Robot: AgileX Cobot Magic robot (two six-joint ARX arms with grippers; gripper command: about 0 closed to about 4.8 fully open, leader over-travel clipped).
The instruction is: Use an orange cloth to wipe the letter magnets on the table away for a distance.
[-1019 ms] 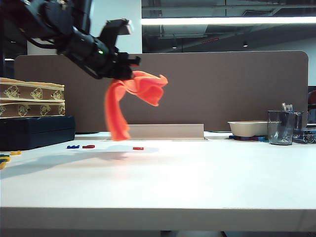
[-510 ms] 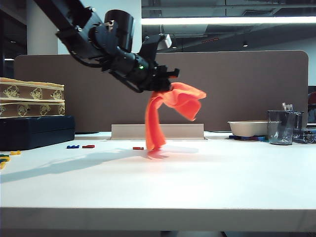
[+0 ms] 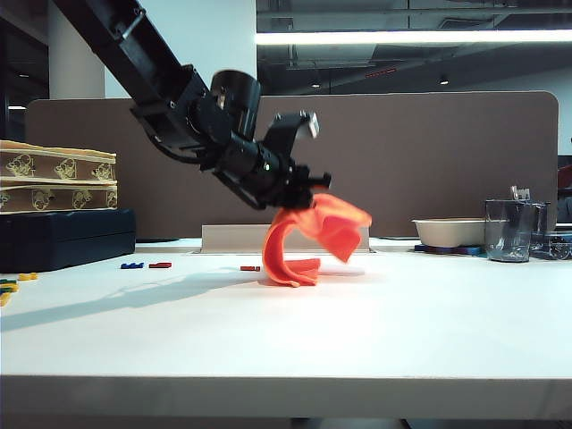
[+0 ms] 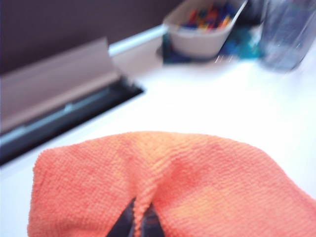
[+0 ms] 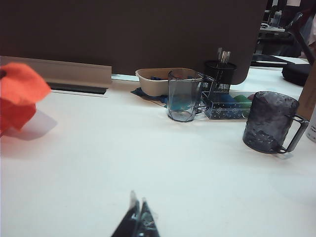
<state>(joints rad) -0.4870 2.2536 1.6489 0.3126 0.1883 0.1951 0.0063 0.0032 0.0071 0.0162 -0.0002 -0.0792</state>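
Orange cloth (image 3: 315, 234) hangs clamped in my left claw (image 3: 299, 201), its tail curling on the tabletop (image 3: 357, 331) right of the magnets (image 3: 250, 267). A bunched tail may ride over them. Right claw (image 5: 138, 217) rests closed, empty.

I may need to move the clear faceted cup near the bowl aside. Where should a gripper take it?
Judging by shape, grip the clear faceted cup across its upper walls from above: it stands upright, open-topped, handle on its right side. The bowl and black mesh holder crowd it behind.
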